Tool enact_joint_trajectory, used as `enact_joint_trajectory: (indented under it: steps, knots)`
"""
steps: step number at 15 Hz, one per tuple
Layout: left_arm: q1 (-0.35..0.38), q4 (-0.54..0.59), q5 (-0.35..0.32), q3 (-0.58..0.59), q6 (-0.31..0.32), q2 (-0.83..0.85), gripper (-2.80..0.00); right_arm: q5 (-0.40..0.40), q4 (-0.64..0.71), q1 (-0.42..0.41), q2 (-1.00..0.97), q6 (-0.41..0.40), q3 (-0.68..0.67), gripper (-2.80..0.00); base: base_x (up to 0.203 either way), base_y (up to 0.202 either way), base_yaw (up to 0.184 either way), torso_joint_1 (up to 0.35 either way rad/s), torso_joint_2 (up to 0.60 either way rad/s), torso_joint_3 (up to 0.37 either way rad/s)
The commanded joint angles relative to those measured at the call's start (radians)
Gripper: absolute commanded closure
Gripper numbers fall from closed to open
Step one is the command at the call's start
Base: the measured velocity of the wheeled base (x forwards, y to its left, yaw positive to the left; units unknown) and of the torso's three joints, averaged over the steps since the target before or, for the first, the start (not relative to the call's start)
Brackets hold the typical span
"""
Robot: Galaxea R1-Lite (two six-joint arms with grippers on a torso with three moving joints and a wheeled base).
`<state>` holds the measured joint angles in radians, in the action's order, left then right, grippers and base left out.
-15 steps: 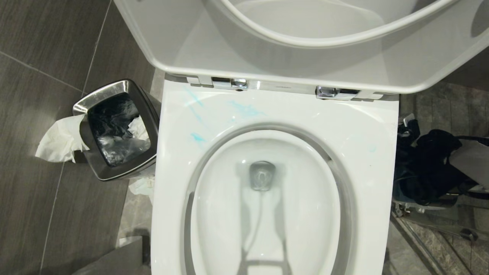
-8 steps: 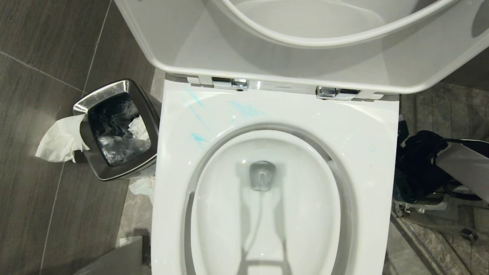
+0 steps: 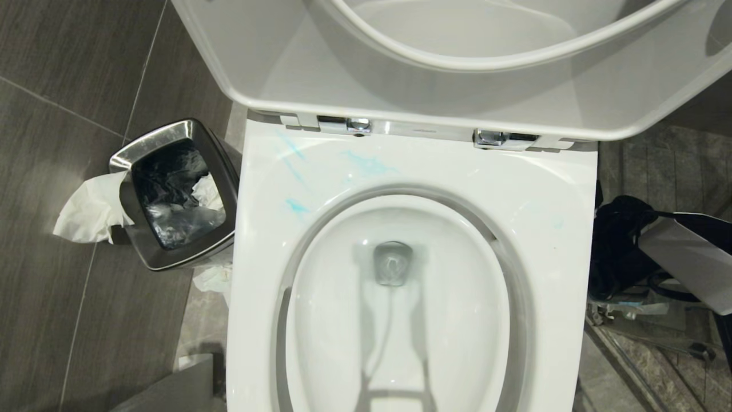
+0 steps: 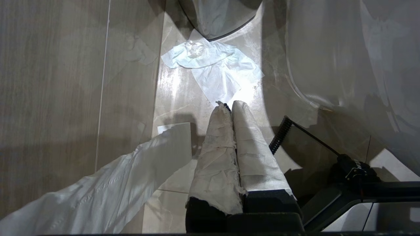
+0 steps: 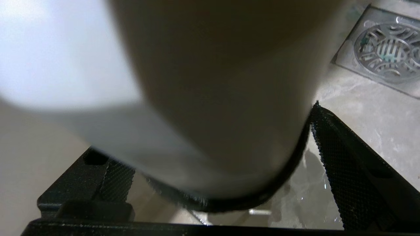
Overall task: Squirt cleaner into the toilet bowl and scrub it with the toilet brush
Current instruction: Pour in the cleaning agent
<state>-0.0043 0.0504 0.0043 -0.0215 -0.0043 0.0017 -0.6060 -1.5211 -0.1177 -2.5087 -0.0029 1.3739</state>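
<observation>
The right arm reaches down beside the toilet at the head view's right edge, its pale grey forearm shell sloping toward the floor and a tangle of black cabling by it. The right end effector (image 5: 226, 183) itself shows only in its wrist view: black cross-hatched fingers (image 5: 341, 164) spread wide on either side of a broad, blurred pale cylindrical body with a dark rim that fills most of the gap; what that body is, and whether the pads touch it, I cannot tell. Beyond it lies wet stone floor with a round steel drain grate (image 5: 387, 52) in a square frame.

The left arm hangs low and parked, out of the head view. Its wrist view shows the left end effector (image 4: 230, 106) pointing down at the floor, its two paper-wrapped fingers (image 4: 216, 147) pressed together with nothing between them. Crumpled white tissue (image 4: 213, 65) lies on the tiles just past the tips.

The head view shows the large white glossy ceramic toilet bowl (image 3: 549, 206), seat and lid raised, chrome hinges at the back. Thin turquoise-blue cleaner (image 3: 366, 163) streaks the rear left of its flat rim; the water in the basin looks clear. A small square steel waste bin (image 3: 171, 129) stands just left of the bowl, tissue draped over its edge.
</observation>
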Motion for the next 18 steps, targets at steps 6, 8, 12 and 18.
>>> enact_joint_trajectory:
  steps: [6,8,12,18]
  knots:
    - [0.000,0.000,0.000,0.000,0.000,0.000,0.00,-0.003,-0.009,0.006,-0.030,0.001,0.097,-2.80,0.000,0.000,0.000,0.000,0.00,0.000]
    - [0.000,0.000,0.000,0.000,0.000,0.000,0.00,-0.003,-0.009,0.007,-0.046,0.000,0.128,-2.80,0.000,0.000,0.000,0.000,0.00,0.000]
    - [0.000,0.000,0.000,0.000,0.000,0.000,0.00,0.032,-0.009,0.023,-0.059,0.001,0.137,-2.80,0.000,0.000,0.000,0.000,0.00,0.000]
    - [0.000,0.000,0.000,0.000,0.000,0.000,0.00,0.038,-0.009,0.029,-0.058,0.001,0.146,0.00,0.000,0.000,0.000,0.000,0.00,0.000]
